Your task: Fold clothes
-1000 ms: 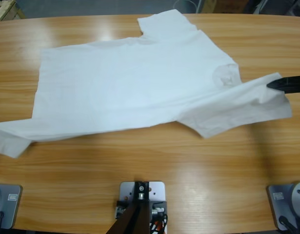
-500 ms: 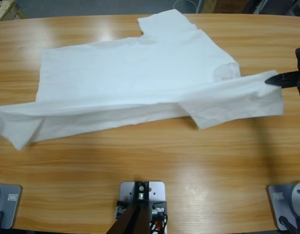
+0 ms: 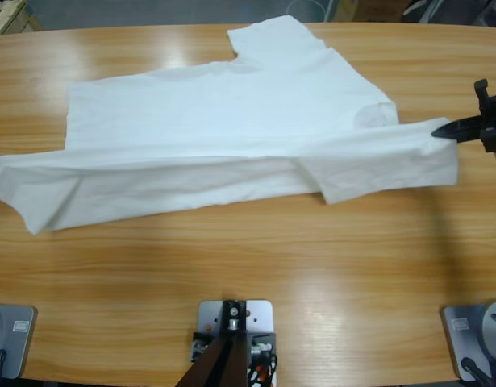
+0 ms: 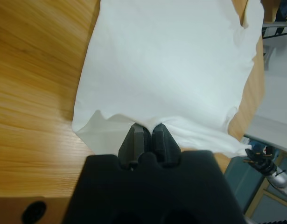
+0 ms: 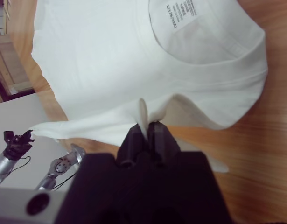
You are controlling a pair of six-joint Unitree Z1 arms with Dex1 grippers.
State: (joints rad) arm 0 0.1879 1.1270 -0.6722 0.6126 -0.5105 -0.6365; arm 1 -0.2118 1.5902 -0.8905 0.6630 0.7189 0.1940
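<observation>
Stretching across the wooden bench (image 3: 248,274), the white T-shirt (image 3: 223,121) lies mostly flat, its near edge lifted into a long taut fold. At the shirt's collar end the right gripper (image 3: 443,131) has its fingers pinched tight on cloth; at the hem end the left gripper (image 4: 147,135) clamps likewise.

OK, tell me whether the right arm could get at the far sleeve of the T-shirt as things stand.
Probably not yet. The right gripper is shut on the T-shirt, holding its near edge lifted, so it would have to let go first. The far sleeve itself lies uncovered on the table, with nothing lying on it.
</observation>
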